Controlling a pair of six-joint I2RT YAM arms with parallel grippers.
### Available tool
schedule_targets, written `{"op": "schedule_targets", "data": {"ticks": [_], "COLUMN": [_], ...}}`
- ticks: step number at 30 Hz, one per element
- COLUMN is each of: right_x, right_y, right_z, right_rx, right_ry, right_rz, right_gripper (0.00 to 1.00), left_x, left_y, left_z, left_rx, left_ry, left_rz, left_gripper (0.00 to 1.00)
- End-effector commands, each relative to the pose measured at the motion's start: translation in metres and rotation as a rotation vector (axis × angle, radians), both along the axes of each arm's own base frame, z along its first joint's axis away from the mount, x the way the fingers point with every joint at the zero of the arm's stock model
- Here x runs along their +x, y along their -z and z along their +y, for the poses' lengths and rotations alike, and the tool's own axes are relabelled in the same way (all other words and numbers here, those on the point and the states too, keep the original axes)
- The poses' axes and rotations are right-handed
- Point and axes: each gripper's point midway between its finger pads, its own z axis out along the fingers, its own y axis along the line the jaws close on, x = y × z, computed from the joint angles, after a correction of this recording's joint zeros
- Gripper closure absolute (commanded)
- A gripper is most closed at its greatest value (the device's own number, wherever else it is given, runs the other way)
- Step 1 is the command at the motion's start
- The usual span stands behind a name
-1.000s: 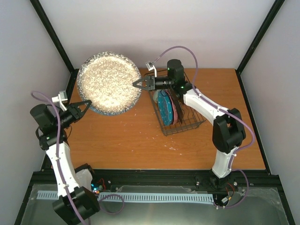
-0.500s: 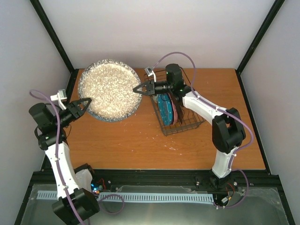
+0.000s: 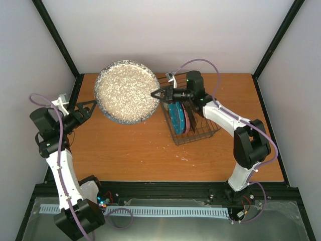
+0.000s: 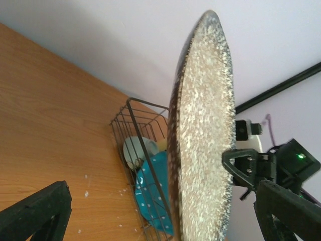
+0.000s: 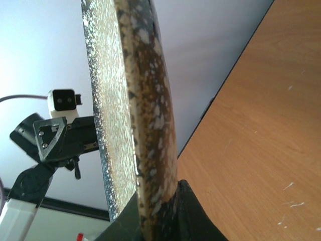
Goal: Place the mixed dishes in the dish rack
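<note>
Grey speckled plate (image 3: 125, 91) looks like the last dish outside dish rack (image 3: 200, 135), rim clamped by right gripper (image 3: 154, 94); left gripper (image 3: 90, 108) spread, empty.

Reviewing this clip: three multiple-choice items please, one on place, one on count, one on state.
1. Where is the grey speckled plate? A standing in the dish rack; B raised on edge, left of the rack; C lying flat on the rack.
2. Dotted plates in the rack? A none; B two; C four.
3. State of left jaws? A open; B shut on the plate; C shut on the rack.
B: right jaws grip its rim in the air. B: blue dotted plate and pink-red dotted plate stand there. A: they are spread wide.
</note>
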Motion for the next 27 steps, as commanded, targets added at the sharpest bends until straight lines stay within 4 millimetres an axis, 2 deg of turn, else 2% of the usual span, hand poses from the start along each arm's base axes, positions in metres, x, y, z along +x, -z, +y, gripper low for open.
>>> {"op": "schedule_targets", "data": {"ticks": [1, 4, 9, 17, 27], "right_x": [-0.015, -0.009, 0.000, 0.008, 0.005], "right_y": [-0.111, -0.119, -0.140, -0.153, -0.167], "right_z": [-0.024, -0.038, -0.078, -0.140, -0.210], "right_rx": [0.134, 0.053, -0.032, -0.126, -0.245], "right_ry": [0.075, 0.190, 0.417, 0.696, 0.988], "right_rz": [-0.354, -0.438, -0.554, -0.635, -0.723], "right_gripper": [0.97, 0.97, 0.97, 0.97, 0.97], "left_x": [0.006, 0.010, 0.016, 0.022, 0.027], "left_y": [-0.017, -0.011, 0.006, 0.042, 0.068], "left_z": [0.018, 0.026, 0.033, 0.039, 0.044], "left_rx": [0.112, 0.130, 0.130, 0.126, 0.134], "left_ry": [-0.125, -0.171, -0.190, -0.199, -0.203], "left_rz": [-0.041, -0.028, 0.000, 0.056, 0.102], "left_gripper": [0.00, 0.00, 0.00, 0.00, 0.00]}}
